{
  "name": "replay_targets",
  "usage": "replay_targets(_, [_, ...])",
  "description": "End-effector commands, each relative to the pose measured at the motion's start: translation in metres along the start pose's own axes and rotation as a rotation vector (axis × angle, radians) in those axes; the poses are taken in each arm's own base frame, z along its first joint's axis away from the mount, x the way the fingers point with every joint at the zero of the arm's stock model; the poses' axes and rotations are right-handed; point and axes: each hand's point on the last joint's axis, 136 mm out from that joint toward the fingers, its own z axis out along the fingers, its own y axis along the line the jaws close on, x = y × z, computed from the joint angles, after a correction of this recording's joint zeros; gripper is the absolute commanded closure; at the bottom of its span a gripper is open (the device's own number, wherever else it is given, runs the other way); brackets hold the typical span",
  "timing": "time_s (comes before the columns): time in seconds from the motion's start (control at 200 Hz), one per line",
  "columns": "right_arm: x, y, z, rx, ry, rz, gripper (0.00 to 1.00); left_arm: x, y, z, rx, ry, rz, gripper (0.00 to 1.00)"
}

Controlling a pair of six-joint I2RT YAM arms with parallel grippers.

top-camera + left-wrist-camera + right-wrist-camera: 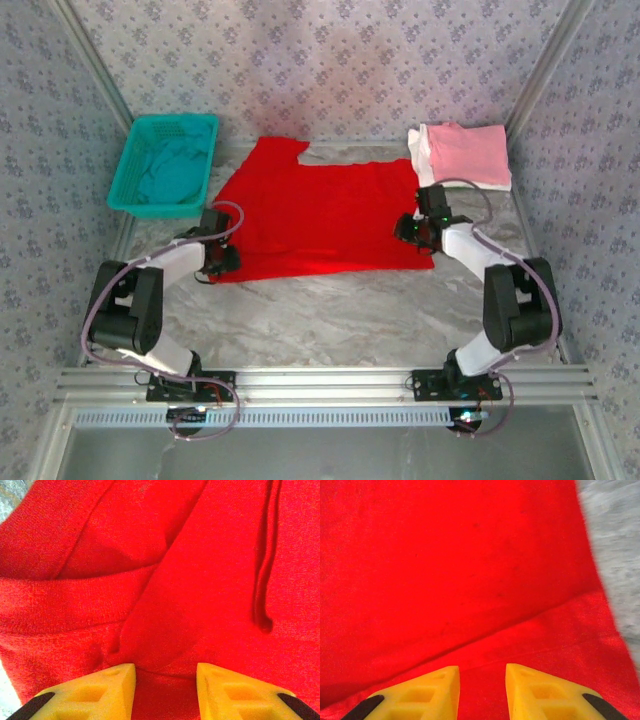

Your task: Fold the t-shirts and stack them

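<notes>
1. Red shirt (320,215) lies spread mid-table; we judge folding underway.
2. Left gripper (165,669) is part open over puckered cloth; right gripper (482,670) fingers stand part open above cloth.
3. Next we need both edges lifted evenly.

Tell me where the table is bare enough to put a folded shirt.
Widest bare marble: between the red shirt and the arm bases. A narrow strip lies behind the shirt, left of the pink stack. The middle is crowded.
</notes>
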Motion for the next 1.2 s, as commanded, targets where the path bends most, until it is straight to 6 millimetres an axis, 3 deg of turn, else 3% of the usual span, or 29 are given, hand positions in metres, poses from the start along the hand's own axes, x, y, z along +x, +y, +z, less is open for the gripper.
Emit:
replay_targets(0.0, [0.026,-0.017,0.019,0.084,0.136,-0.024,0.68,0.011,0.002,0.003,-0.003,0.065,-0.013,0.63])
replay_targets(0.29, [0.061,-0.041,0.035,0.124,0.237,0.062,0.68,0.023,0.009,0.001,-0.023,0.092,-0.019,0.61])
replay_targets(0.64, [0.105,-0.063,0.008,0.172,0.278,0.187,0.68,0.054,0.021,-0.008,-0.049,0.171,-0.065,0.61])
replay_targets(0.74, [0.113,-0.066,0.001,0.180,0.285,0.202,0.68,0.053,0.021,-0.018,-0.042,0.155,-0.068,0.61])
replay_targets(0.845, [0.107,-0.063,-0.001,0.158,0.255,0.187,0.67,0.047,0.019,-0.024,-0.025,0.127,-0.067,0.61])
replay_targets(0.939, [0.092,-0.048,-0.004,0.106,0.228,0.179,0.67,0.037,0.010,-0.030,0.008,0.117,-0.068,0.61])
replay_targets(1.194, [0.048,-0.014,-0.027,0.014,0.066,0.117,0.61,0.000,-0.034,-0.053,0.132,0.037,-0.039,0.55])
